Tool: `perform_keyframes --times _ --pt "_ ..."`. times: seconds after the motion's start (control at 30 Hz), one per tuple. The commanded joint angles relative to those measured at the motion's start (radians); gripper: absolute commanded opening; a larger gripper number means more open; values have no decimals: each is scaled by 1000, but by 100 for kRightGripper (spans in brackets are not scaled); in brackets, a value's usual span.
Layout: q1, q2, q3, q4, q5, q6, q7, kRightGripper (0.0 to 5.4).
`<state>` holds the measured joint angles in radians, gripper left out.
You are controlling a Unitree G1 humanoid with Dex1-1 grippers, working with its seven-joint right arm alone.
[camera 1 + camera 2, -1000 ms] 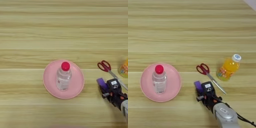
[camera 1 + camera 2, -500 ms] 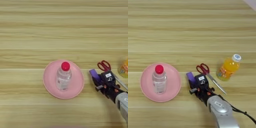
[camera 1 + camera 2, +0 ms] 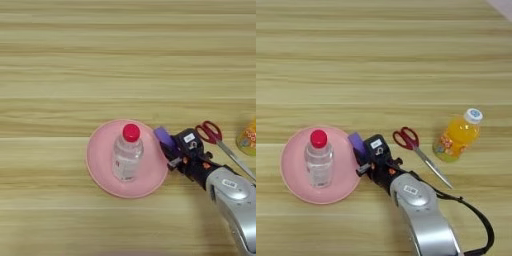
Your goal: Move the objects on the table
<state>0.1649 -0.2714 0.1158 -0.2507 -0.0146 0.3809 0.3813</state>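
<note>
left eye view: fingers (image 3: pixel 169 152) apparently clamp the purple block (image 3: pixel 164 137) (touching the pink plate's (image 3: pixel 97 167) right rim).

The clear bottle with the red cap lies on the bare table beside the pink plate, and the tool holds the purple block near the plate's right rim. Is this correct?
Not quite. The clear bottle is on the pink plate, not on the bare table beside it; both eye views show this. The rest holds: the tool holds the purple block near the plate's right rim.

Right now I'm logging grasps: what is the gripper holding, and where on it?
The right gripper holds the purple block by its near end, beside the pink plate.
</note>
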Motion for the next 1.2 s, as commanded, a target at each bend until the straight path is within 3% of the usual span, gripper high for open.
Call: perform_keyframes --times 0.03,0.5,1.2 --pt "-51 10 12 -26 -4 -56 -15 143" --pt "-85 42 48 33 -13 -88 -19 143" --pt "-111 52 77 128 -48 -80 -24 143"
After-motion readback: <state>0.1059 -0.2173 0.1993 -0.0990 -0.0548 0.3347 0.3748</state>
